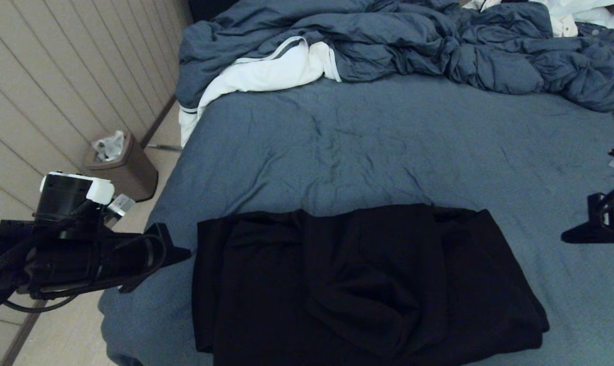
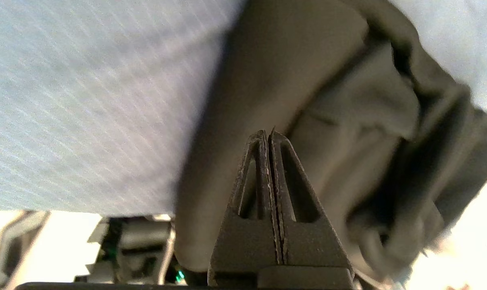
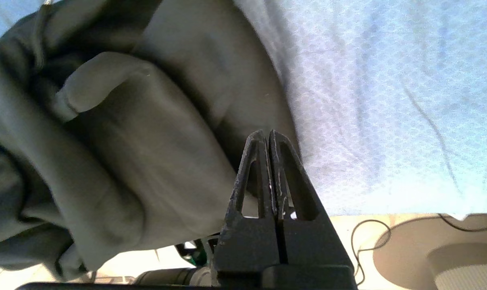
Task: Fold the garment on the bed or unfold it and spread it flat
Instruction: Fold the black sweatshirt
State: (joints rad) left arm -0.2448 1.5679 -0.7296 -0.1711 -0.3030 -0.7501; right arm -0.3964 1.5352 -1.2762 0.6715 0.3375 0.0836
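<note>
On the near part of the bed (image 1: 388, 152), close to its front edge, the black hoodie (image 1: 363, 284) lies as a compact, roughly rectangular bundle, with layers lapped over one another and a soft fold bulging near its middle. Judging by that shape, the folding looks largely done; its edges are fairly square, though the surface is lumpy, and its near edge runs out of the head view, so whether another fold or some smoothing remains is hard to say. Neither sleeve nor hood can be made out in the dark cloth. Just beside the hoodie's left edge, the left gripper (image 2: 269, 135) hovers over the bed with its fingers pressed together on nothing. Over the sheet on the other side, a little apart from the hoodie, the right gripper (image 3: 267, 135) is likewise clenched and empty. Farther back, the blue-grey sheet is bare and lightly creased, and beyond it a rumpled duvet (image 1: 413, 46) is heaped across the far end with a white cloth (image 1: 266, 71) tucked under it. Down on the floor by the wall stands a small brown bin (image 1: 126, 170).
</note>
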